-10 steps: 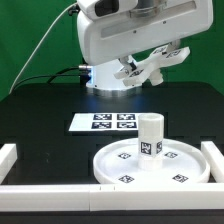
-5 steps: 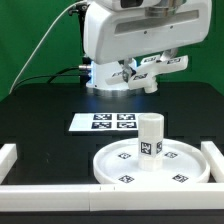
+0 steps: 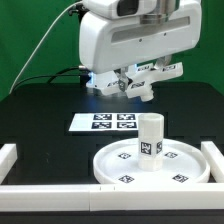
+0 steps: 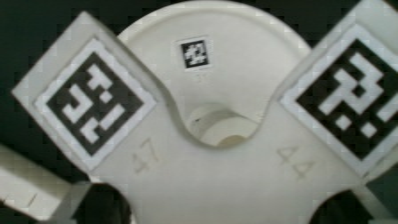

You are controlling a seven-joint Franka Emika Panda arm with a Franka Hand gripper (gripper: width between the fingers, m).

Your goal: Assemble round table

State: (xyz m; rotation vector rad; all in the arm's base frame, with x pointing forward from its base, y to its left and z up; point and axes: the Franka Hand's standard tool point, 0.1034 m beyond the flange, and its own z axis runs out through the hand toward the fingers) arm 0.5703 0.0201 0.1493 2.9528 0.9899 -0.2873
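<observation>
The large round disc [image 3: 130, 165] lies flat at the front of the black table, tags on its face. The short thick post [image 3: 150, 135] stands upright on the disc's middle. My gripper [image 3: 141, 80] hangs in the air behind it, above the table, shut on the white armed foot piece [image 3: 150, 75]. In the wrist view the foot piece [image 4: 214, 80] fills the picture. Two tagged arms spread to either side of it and the disc and post show between them. My dark fingers [image 4: 80, 205] clamp it from both sides, with my gripper [image 4: 214, 200] centred on its body.
The marker board [image 3: 108, 122] lies flat on the table behind the disc. Long white rails [image 3: 50, 172] edge the front and both sides of the black surface. The arm's white base [image 3: 105, 85] stands at the back. A green backdrop is behind.
The gripper with the foot piece has come lower and a little toward the exterior view's left, and the piece has turned from tilted to nearly level. Disc and post have not moved.
</observation>
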